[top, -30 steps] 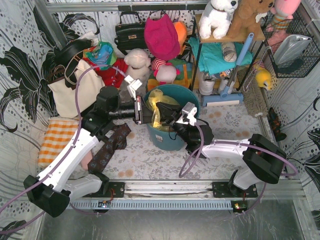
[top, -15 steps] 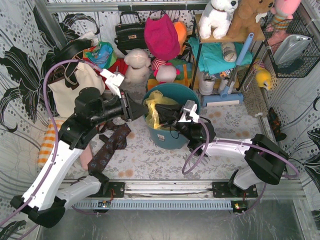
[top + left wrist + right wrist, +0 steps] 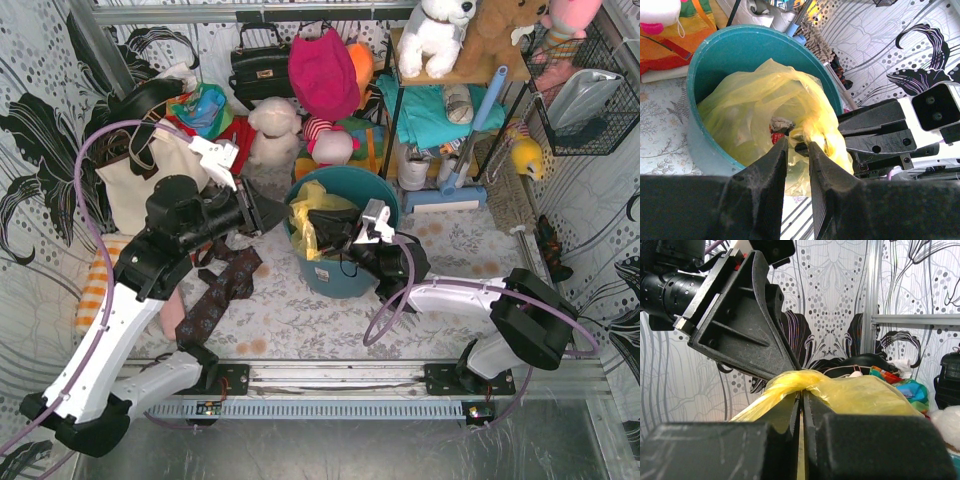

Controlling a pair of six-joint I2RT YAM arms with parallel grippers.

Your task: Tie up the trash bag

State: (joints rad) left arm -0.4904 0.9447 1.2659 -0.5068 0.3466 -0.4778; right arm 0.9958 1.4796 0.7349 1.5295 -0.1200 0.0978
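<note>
Right gripper (image 3: 801,399) is clamped tight on a bunched yellow fold of the trash bag (image 3: 750,97). Left gripper (image 3: 797,146) is only a crack open right at the bag, gripping nothing. Bag sits inside the teal bin (image 3: 720,55), with a crumpled scrap (image 3: 782,123) in it.

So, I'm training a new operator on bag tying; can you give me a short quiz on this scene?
1. True or false: the yellow bag sits inside the teal bin.
2. The right hand is: A open above the bag; B shut on the bag; C gripping the bin's rim.
3. Fill in: seen from above, the left hand is at the bin's ____ side.
Key: 1 true; 2 B; 3 left.
</note>
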